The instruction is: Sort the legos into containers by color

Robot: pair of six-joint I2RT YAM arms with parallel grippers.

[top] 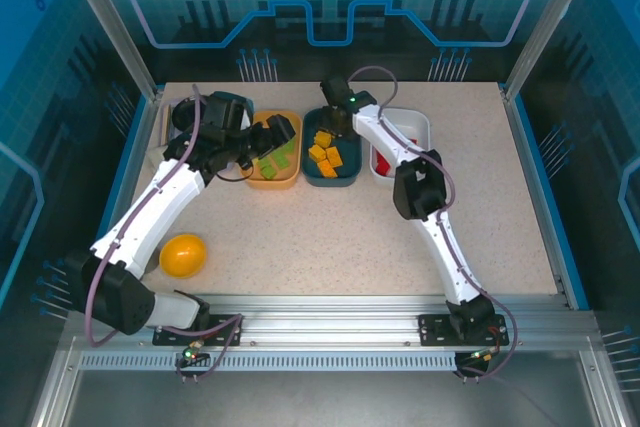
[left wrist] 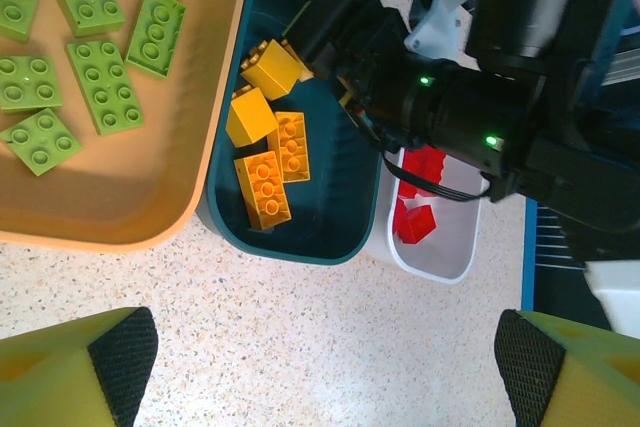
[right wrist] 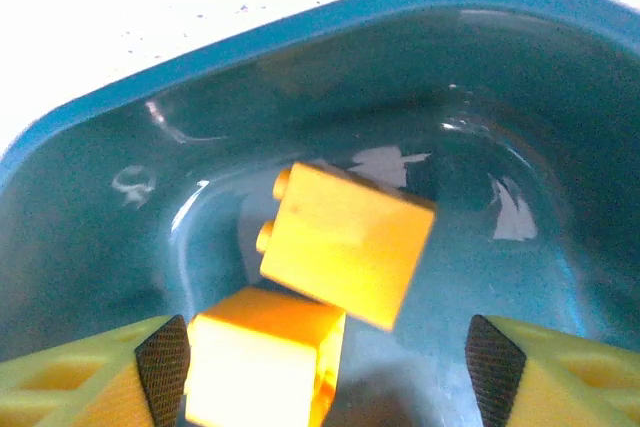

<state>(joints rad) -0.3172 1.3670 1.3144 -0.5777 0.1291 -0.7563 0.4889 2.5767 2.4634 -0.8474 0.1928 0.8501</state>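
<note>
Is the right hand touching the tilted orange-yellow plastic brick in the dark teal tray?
Apart. The right wrist view shows the orange-yellow plastic brick between the right hand's open fingertips, dark teal tray visible on both sides.

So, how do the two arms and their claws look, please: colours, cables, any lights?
Both arms, the left arm and the right arm, have white tube-like links and black joint housings. A grey-purple cable runs along each. The left claw has yellow-green fingers with black textured pads. The right claw looks the same. Small green lights glow on the right arm's black wrist.
</note>
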